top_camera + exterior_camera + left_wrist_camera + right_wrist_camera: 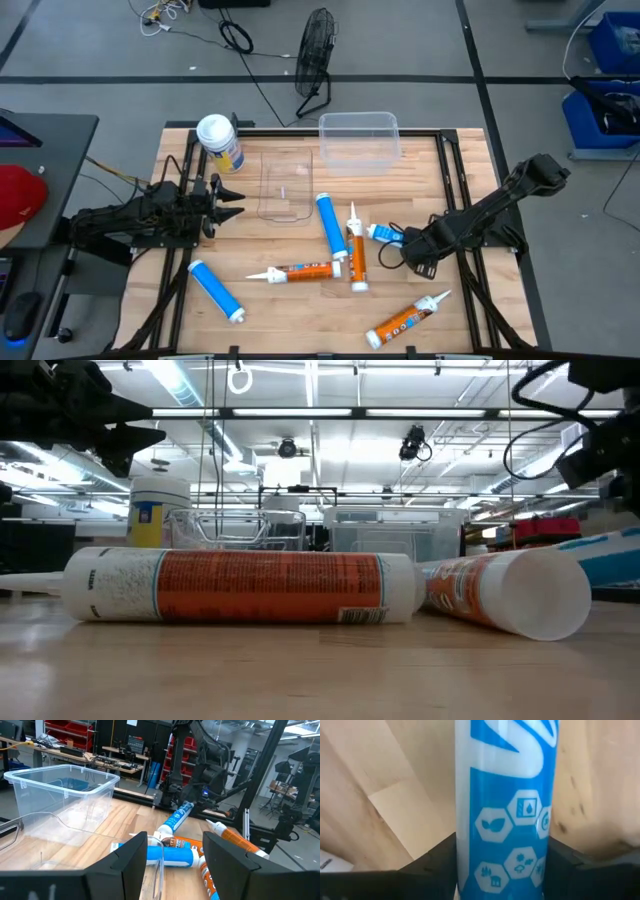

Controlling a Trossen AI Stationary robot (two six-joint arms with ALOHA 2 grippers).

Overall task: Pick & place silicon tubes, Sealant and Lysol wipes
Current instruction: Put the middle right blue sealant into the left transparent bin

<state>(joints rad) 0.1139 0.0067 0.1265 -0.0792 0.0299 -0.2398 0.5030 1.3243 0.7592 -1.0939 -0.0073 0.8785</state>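
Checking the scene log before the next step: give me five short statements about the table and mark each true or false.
1. The right gripper has its jaws around a blue tube. True.
2. The Lysol wipes lie on their side. False: the canister stands upright near the table's far left corner.
3. The clear bin holds two tubes. False: it looks empty.
4. The left gripper holds nothing. True: its jaws are open with nothing between them.
5. An orange tube lies near the front edge. True.

Overhead, table-level and two wrist cameras share the wooden table.
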